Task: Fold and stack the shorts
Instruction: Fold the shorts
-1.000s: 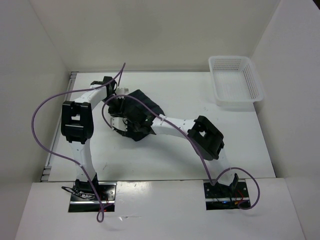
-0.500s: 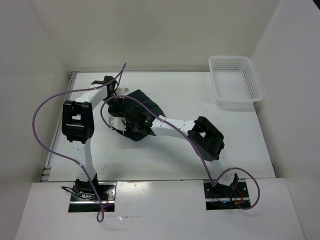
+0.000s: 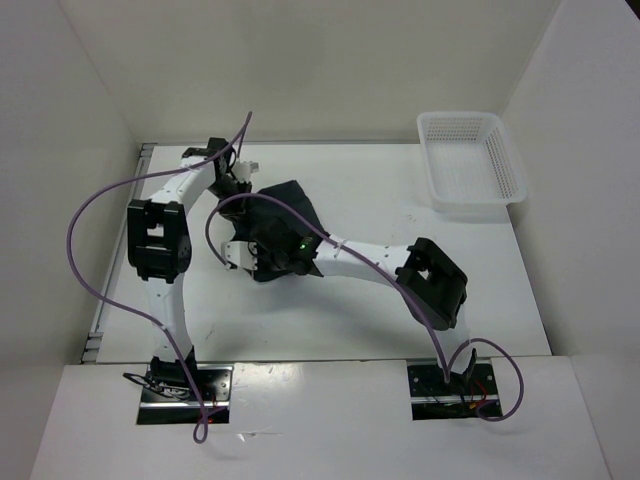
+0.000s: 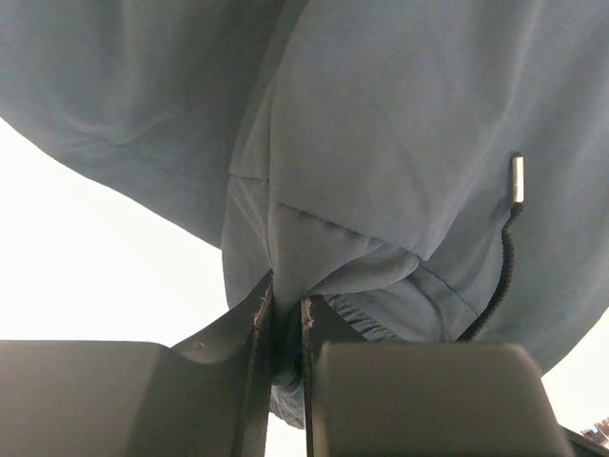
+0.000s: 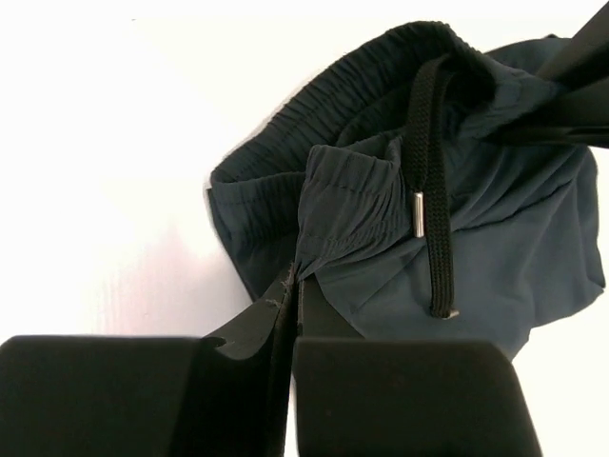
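Since a second ago the right arm (image 3: 380,262) has swung its elbow toward the surface's (image 3: 380,190) right edge and the left arm (image 3: 160,240) has reached nearer the far edge, the shorts (image 3: 290,205) still slack between them. They sit bunched left of centre, toward the far edge: dark, soft, waistband (image 5: 314,105) gathered. The left gripper (image 4: 284,328) and right gripper (image 5: 293,295) each pinch only a thin fold, so a harder pull could slip one free, and the loose drawstring (image 5: 430,171) might snag.

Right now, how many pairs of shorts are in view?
1: dark soft fabric shorts bunched left of centre, pinched by left gripper and right gripper. Others may hide beneath.
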Available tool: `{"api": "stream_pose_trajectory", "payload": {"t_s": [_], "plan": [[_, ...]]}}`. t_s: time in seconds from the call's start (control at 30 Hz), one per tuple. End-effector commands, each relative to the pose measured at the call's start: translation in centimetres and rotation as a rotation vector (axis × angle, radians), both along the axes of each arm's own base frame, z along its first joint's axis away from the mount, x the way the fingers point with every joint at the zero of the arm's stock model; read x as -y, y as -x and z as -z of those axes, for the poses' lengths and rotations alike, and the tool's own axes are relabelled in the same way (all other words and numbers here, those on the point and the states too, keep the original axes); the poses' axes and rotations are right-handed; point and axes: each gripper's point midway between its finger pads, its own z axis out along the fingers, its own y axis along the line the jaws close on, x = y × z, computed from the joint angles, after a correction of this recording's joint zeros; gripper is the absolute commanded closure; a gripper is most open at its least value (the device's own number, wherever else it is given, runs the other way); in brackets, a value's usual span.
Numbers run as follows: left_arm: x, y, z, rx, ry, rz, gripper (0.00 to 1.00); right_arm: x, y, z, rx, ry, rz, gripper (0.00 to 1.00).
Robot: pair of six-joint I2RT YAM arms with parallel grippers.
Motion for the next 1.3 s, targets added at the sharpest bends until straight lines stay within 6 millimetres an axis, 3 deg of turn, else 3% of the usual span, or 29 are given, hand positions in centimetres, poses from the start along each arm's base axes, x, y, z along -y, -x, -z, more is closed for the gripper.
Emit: {"api": "stream_pose_trajectory", "payload": {"t_s": [0.0, 0.13, 0.17, 0.2, 0.27, 0.33, 0.37, 0.43, 0.47, 0.5, 0.53, 0.6, 0.63, 0.77, 0.8, 0.93, 1.0, 1.1, 1.13, 1.27], "plan": [[-0.9, -4.2, 0.7, 0.118, -0.009, -0.018, 0.96, 0.0, 4.4, 0.6, -0.151, 0.009, -0.092, 0.99], [-0.8, -4.8, 1.4, 0.113, -0.009, -0.018, 0.90, -0.4, 4.8, 0.5, -0.171, 0.009, -0.119, 0.84], [-0.8, -5.3, 1.1, 0.131, -0.008, -0.018, 0.90, -0.6, 4.7, 0.2, -0.166, 0.001, -0.119, 0.69], [-0.9, -5.5, 0.9, 0.141, -0.017, -0.021, 0.88, -0.6, 4.5, 0.1, -0.168, -0.009, -0.090, 0.62], [-0.9, -5.9, 0.5, 0.155, -0.016, -0.021, 0.87, -1.4, 3.9, -3.0, -0.146, -0.091, -0.042, 0.51], [-0.3, -6.1, -0.3, 0.174, -0.005, -0.009, 0.87, -1.9, 2.9, -6.1, -0.181, -0.208, 0.045, 0.48], [-0.3, -6.1, -0.3, 0.174, -0.005, -0.009, 0.87, -1.7, 2.5, -9.1, -0.178, -0.282, 0.061, 0.46], [-0.3, -6.1, -0.8, 0.185, -0.005, -0.009, 0.87, -0.8, 1.0, -12.6, -0.226, -0.408, 0.129, 0.44], [-0.3, -6.1, -0.8, 0.185, -0.005, -0.009, 0.87, 0.1, 0.3, -15.4, -0.224, -0.482, 0.158, 0.42], [-0.3, -6.1, -1.3, 0.194, -0.004, -0.010, 0.87, 0.8, -0.8, -16.7, -0.235, -0.541, 0.199, 0.42], [-0.2, -5.9, -1.0, 0.185, 0.004, -0.007, 0.87, 2.9, -3.3, -17.2, -0.279, -0.590, 0.314, 0.41], [0.4, -5.8, -2.0, 0.203, 0.015, 0.005, 0.87, 4.9, -5.3, -16.8, -0.322, -0.616, 0.398, 0.40], [0.4, -5.8, -2.0, 0.204, 0.015, 0.005, 0.86, 7.0, -6.7, -14.9, -0.367, -0.602, 0.491, 0.40], [1.8, -6.1, -3.2, 0.236, -0.004, 0.033, 0.83, 11.1, -9.8, -8.6, -0.562, -0.596, 0.720, 0.36], [2.2, -6.0, -3.1, 0.238, -0.017, 0.042, 0.83, 11.6, -10.3, -6.5, -0.604, -0.580, 0.756, 0.34], [2.0, -6.3, -2.3, 0.237, -0.088, 0.039, 0.79, 13.3, -12.1, -2.7, -0.733, -0.597, 0.868, 0.29], [2.3, -6.5, -2.5, 0.247, -0.094, 0.044, 0.72, 13.4, -12.4, -1.3, -0.772, -0.595, 0.898, 0.26], [1.9, -6.5, -2.0, 0.240, -0.114, 0.038, 0.65, 15.3, -13.0, 1.2, -0.821, -0.586, 0.980, 0.26], [1.8, -6.6, -2.0, 0.242, -0.124, 0.035, 0.63, 15.7, -13.2, 1.2, -0.825, -0.594, 0.994, 0.26], [1.5, -6.1, -0.8, 0.204, -0.141, 0.034, 0.52, 15.7, -11.3, 3.9, -0.925, -0.557, 1.017, 0.26]]}}
